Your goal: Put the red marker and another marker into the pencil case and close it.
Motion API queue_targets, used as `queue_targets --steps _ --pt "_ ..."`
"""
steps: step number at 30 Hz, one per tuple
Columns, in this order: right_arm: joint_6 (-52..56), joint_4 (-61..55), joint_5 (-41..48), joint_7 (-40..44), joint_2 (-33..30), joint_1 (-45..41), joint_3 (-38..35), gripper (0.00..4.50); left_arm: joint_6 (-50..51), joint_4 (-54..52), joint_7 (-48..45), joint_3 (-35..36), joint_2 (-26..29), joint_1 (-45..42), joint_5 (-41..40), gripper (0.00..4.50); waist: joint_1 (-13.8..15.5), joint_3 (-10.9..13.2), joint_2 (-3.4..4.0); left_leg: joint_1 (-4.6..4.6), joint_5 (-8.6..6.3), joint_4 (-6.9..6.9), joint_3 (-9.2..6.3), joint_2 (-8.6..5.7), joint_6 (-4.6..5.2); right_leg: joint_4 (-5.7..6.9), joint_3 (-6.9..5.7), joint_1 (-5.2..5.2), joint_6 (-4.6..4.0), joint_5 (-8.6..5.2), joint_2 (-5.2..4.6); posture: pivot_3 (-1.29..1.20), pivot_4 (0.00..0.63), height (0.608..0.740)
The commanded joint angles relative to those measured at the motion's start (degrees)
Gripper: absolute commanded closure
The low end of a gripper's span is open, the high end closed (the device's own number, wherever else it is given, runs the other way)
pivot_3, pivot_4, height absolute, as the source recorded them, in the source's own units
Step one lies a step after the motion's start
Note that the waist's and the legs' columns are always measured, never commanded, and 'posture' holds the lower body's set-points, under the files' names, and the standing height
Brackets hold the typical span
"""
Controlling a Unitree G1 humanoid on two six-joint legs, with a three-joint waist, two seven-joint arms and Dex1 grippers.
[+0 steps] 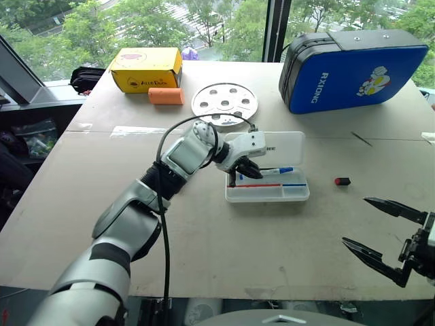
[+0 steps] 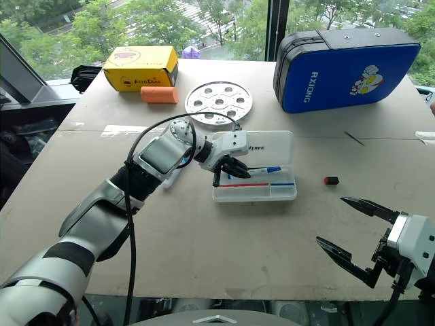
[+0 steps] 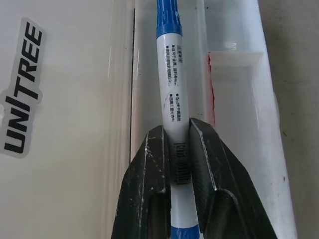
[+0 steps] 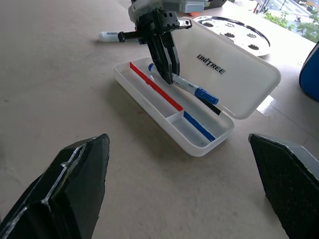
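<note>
The white pencil case (image 1: 268,197) lies open at the table's middle, its lid (image 1: 282,146) with dark lettering laid back. A red-and-blue strip runs along its front compartment. My left gripper (image 4: 167,79) points down into the case and is shut on a white marker with a blue cap (image 3: 169,59), which lies slanted along the back compartment. My right gripper (image 1: 355,221) hangs open over the table's near right, well clear of the case. The red marker is out of view. A white marker lies on the table left of the case.
A big blue zip case (image 1: 353,68) stands at the back right. A round metal disc with holes (image 1: 225,103), an orange block (image 1: 166,96) and a yellow box (image 1: 145,68) sit at the back. A small red-and-black piece (image 1: 342,181) lies right of the case.
</note>
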Motion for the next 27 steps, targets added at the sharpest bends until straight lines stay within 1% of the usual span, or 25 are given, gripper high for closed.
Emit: queue_targets --steps 1,2,3,4,5,6,7,8,9,11,13,15,16,20,23,24,26,27 --pt "-0.9 0.3 1.3 1.2 -0.9 -0.7 -2.6 0.00 -0.2 -1.7 -0.4 2.3 0.3 -0.8 0.9 2.68 0.0 0.0 -0.01 -0.01 0.00 0.00 0.00 0.00 0.00 0.00 0.00 0.00 0.00 0.00 0.00 0.00 0.150 0.740" --pt "-0.8 0.4 1.4 1.4 -1.1 -1.0 -2.5 0.00 0.7 -3.1 -0.7 3.2 0.9 -0.4 0.4 2.11 0.0 0.0 -0.01 -0.01 0.00 0.00 -0.01 0.00 0.00 0.00 0.00 0.00 0.00 0.00 -0.01 0.00 0.150 0.740" --pt "-0.7 0.4 1.4 1.4 -1.1 -1.2 -2.5 0.00 1.2 -4.1 -0.9 3.8 1.4 -0.1 0.2 1.66 0.0 0.0 -0.01 -0.01 0.00 0.00 -0.01 0.00 0.00 0.00 0.00 0.00 0.00 0.00 -0.01 0.00 0.150 0.740" --pt "-0.6 0.4 1.5 1.4 -1.3 -1.8 -2.1 0.00 4.9 -7.8 -1.7 6.1 3.2 0.8 -2.1 1.37 0.0 0.0 0.01 -0.01 0.00 0.00 -0.03 0.01 0.00 0.00 -0.01 0.00 0.00 0.00 -0.01 0.00 0.150 0.740" --pt "-0.7 0.3 1.5 1.5 -1.3 -1.8 -1.9 0.00 7.9 -11.1 -2.2 7.7 4.6 1.8 -3.9 1.37 -0.3 0.0 0.03 -0.01 0.00 0.00 -0.05 0.01 0.00 0.01 -0.01 0.00 0.00 0.00 -0.01 0.00 0.150 0.740" --pt "-0.5 0.3 1.6 1.3 -1.5 -2.9 -0.9 0.00 16.0 -18.4 -1.6 13.4 7.7 5.3 -8.5 1.37 -0.4 0.0 0.05 -0.01 0.00 -0.01 -0.13 0.07 0.00 0.02 0.02 -0.03 0.00 0.00 0.00 0.00 0.150 0.740" --pt "-0.3 0.3 1.6 1.2 -1.7 -3.6 -0.2 0.00 21.8 -23.8 -1.0 17.5 9.9 7.8 -11.8 1.37 -1.0 0.1 0.09 0.00 0.00 -0.01 -0.22 0.09 0.00 0.03 0.02 -0.02 0.00 0.00 0.00 0.00 0.150 0.740" --pt "-0.1 0.4 1.5 1.0 -1.8 -4.6 0.9 0.00 27.1 -29.2 1.1 22.9 11.8 11.5 -14.2 1.37 -1.7 0.1 0.13 0.01 0.00 -0.04 -0.23 0.15 0.00 0.03 0.06 -0.06 0.00 0.00 0.02 0.00 0.150 0.740" --pt "0.0 0.7 1.3 0.9 -1.9 -5.8 2.1 0.00 33.0 -33.3 4.8 29.3 12.2 14.8 -15.7 1.37 -1.7 0.1 0.16 0.04 0.00 -0.08 -0.21 0.37 0.00 0.06 0.13 -0.08 -0.01 0.00 0.04 0.00 0.150 0.740" --pt "0.0 1.4 1.0 0.7 -2.2 -7.7 4.1 0.00 40.4 -38.0 13.5 38.0 11.8 19.8 -14.2 1.37 -1.6 0.1 0.18 0.05 0.01 -0.08 -0.36 0.37 -0.01 0.12 -0.02 -0.07 0.00 -0.02 0.02 0.00 0.150 0.740" --pt "0.5 2.1 0.9 0.1 -2.4 -10.3 6.2 0.00 43.4 -41.4 22.1 42.6 10.6 24.7 -10.9 1.37 -1.1 0.1 0.19 0.11 0.01 -0.01 -0.40 0.35 -0.01 0.25 -0.07 -0.01 0.02 -0.03 -0.03 0.00 0.150 0.740" --pt "0.9 2.5 0.9 -0.3 -2.5 -12.1 7.5 0.00 45.4 -43.5 27.4 44.1 9.4 27.2 -9.9 1.37 -0.4 0.1 0.14 0.14 0.00 0.03 -0.43 0.29 -0.01 0.28 -0.10 0.03 0.02 -0.03 -0.04 0.00 0.150 0.740" --pt "1.1 2.8 0.9 -0.4 -2.6 -13.0 8.3 0.00 44.8 -43.8 29.6 43.7 8.5 28.5 -9.5 1.37 0.2 0.1 0.12 0.12 0.01 0.05 -0.48 0.24 -0.02 0.28 -0.14 0.05 0.03 -0.02 -0.08 0.00 0.150 0.740" --pt "1.6 4.2 0.8 0.2 -3.4 -15.7 10.3 0.00 40.8 -40.9 36.5 38.6 5.0 31.8 -7.1 1.37 1.1 0.1 0.08 -0.01 0.01 0.16 -0.53 0.07 -0.02 0.25 -0.18 0.07 0.04 -0.02 -0.25 0.00 0.150 0.740" --pt "1.8 4.9 0.9 0.4 -4.1 -16.9 10.2 0.00 37.9 -36.6 39.6 36.4 2.9 33.2 -6.1 1.37 0.8 0.1 0.06 -0.03 0.01 0.18 -0.55 -0.05 -0.02 0.26 -0.18 0.07 0.04 -0.02 -0.29 0.00 0.150 0.740" --pt "1.9 5.0 1.0 0.4 -4.2 -17.1 10.2 0.00 37.1 -35.7 40.5 35.7 2.9 33.6 -5.6 1.60 0.7 0.1 0.07 -0.03 0.01 0.18 -0.57 -0.15 -0.02 0.27 -0.19 0.06 0.04 -0.02 -0.28 0.00 0.150 0.740" --pt "2.0 4.9 1.2 0.6 -4.4 -17.0 9.7 0.00 36.5 -35.5 41.3 35.1 3.0 34.8 -5.6 2.19 0.6 0.0 0.21 0.04 0.01 0.18 -0.61 -0.17 -0.02 0.31 -0.20 0.08 0.04 -0.02 -0.28 0.00 0.150 0.740" --pt "2.0 4.8 1.3 0.6 -4.5 -16.8 9.5 0.00 36.4 -35.8 41.5 34.9 3.3 35.5 -5.7 2.73 0.6 -0.1 0.26 0.07 0.01 0.17 -0.62 -0.17 -0.02 0.33 -0.19 0.09 0.04 -0.02 -0.27 0.00 0.150 0.740"
